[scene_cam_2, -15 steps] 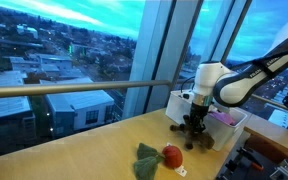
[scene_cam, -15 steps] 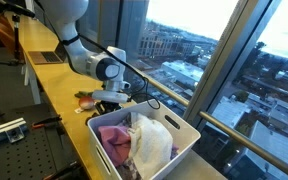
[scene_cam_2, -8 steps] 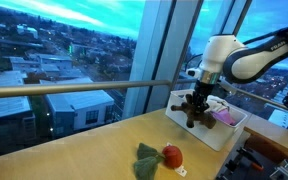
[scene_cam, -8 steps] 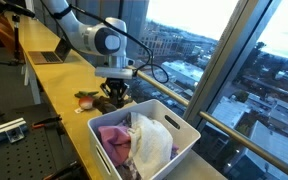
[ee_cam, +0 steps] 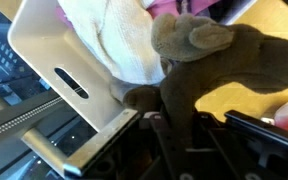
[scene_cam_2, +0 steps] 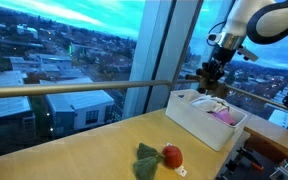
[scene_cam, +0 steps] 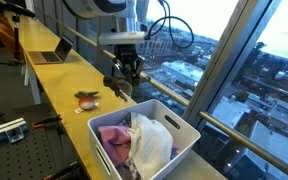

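1. Above the long wooden surface [scene_cam: 54,80], 1 white robot arm [scene_cam_2: 269,18] hangs raised, its dark fingers [scene_cam: 125,70] pointing down; both exterior views show them well clear of the wood.
2. The fingers [scene_cam_2: 215,70] are clamped on 1 grey-brown plush toy [scene_cam: 118,86], which dangles limp beneath them in the air.
3. In the wrist view the grey-brown plush toy [ee_cam: 199,60] fills the middle of the picture, with its lower part pinched between the dark fingers at the bottom edge.
4. The grey-brown plush toy [scene_cam_2: 208,82] hangs by the window-side end of 1 white rectangular plastic basket [scene_cam: 179,128]. Whether it is over the rim or just beside it, I cannot tell.
5. The basket [scene_cam_2: 189,115] stands on the surface and holds at least 3 cloths: 1 pink cloth [scene_cam: 112,138], 1 white crumpled cloth [scene_cam: 152,142] and 1 purple checkered cloth, touching each other.
6. The wrist view shows the same white cloth [ee_cam: 114,40] and pink cloth [ee_cam: 174,8] behind the basket wall [ee_cam: 44,45], which has 1 slot handle cut into it.
7. On the surface, well apart from the basket, lies 1 red-and-green soft toy [scene_cam_2: 162,156], also seen in an exterior view [scene_cam: 86,98].
8. Behind everything runs a tall glass window wall [scene_cam_2: 74,50] looking out on city buildings.
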